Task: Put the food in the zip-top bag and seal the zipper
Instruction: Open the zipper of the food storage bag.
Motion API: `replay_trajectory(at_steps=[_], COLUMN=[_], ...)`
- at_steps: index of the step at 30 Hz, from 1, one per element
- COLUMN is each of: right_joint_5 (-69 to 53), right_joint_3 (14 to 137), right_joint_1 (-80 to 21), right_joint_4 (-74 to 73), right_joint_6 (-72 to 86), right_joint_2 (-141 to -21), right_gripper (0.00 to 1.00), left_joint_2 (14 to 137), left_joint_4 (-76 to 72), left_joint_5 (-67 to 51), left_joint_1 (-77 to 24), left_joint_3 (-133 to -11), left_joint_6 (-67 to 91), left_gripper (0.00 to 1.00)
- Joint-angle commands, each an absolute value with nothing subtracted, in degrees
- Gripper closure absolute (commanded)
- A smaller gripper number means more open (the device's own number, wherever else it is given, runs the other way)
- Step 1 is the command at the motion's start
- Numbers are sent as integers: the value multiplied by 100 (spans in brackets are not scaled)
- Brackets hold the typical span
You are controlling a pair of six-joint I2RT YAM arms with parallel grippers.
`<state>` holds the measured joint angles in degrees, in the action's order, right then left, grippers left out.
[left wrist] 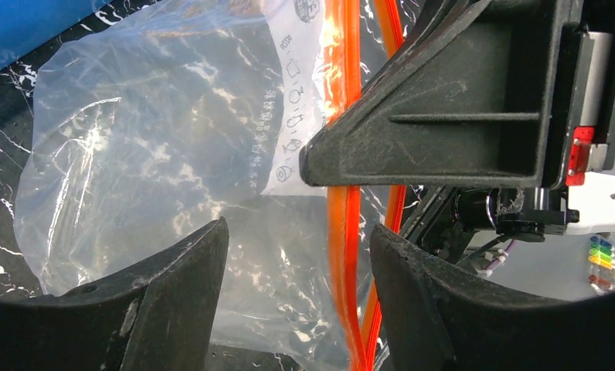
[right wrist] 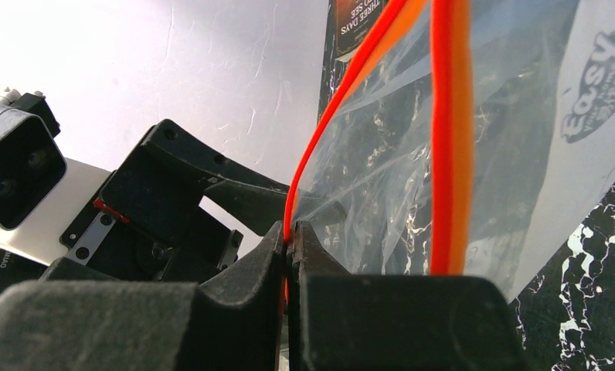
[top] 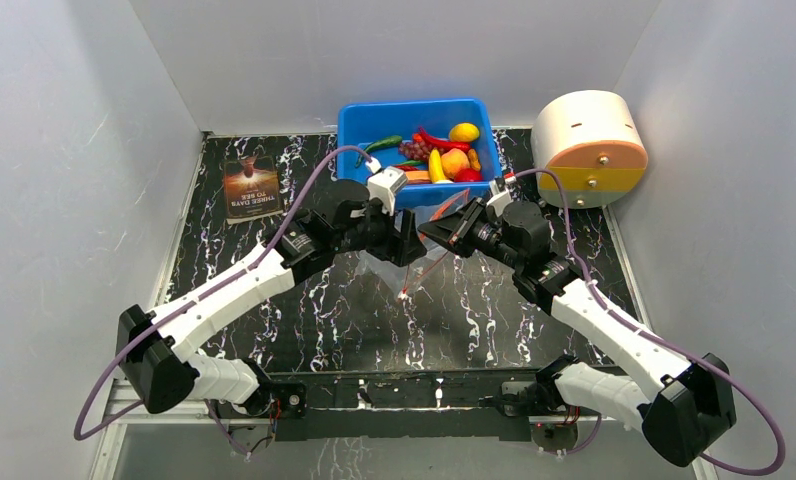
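Most of zip-top bag (top: pixel 430 213) hidden, right pincer (right wrist: pixel 291 241) clamping zipper (right wrist: pixel 442 139)

Right end effector (right wrist: pixel 290 238) clamped on one zipper (right wrist: pixel 447 154) track; other track apart, zip-top bag (right wrist: pixel 382 178) mouth open.

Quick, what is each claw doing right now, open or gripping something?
Left gripper: jaws open, holding nothing.
Right gripper: jaws shut on the zipper.
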<state>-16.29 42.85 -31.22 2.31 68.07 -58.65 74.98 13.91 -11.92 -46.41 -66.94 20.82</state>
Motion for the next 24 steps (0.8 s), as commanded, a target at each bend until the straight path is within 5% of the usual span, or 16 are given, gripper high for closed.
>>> replay_trajectory(at_steps=[1, 6, 9, 12, 17, 24], right_joint_5=[-1481, -1454, -1392, -1342, -795, -855], right_joint_3=[4579, 4562, 4682, 5050, 5580, 5574], right_joint_1=[-3201, -3234, -3232, -3229, -3234, -3234], right_joint_4=[448, 365, 47, -615, -1993, -2317], right_joint_6=[6864, 6796, 6554, 6168, 6371, 7137], right_joint_2=[-5804, -5763, -5718, -5727, -5686, -5507], right_gripper=[100, 100, 98, 84, 62, 57], left_joint_2=[7546, 7599, 7511, 7372, 7131, 7097], left_joint_4=[1393, 1579, 1620, 1617, 1561, 1658], left_joint_5=[-796, -297, -100, 92, 569, 1238], left_joint_1=[-4836, -4954, -4976, -4978, -4978, -4980], left_joint_3=[-6999, -7074, -7031, -6952, -6772, -6711], left_joint_6=[1896, 1828, 1802, 1826, 1858, 1904], left_gripper=[36, 52, 80, 97, 100, 100])
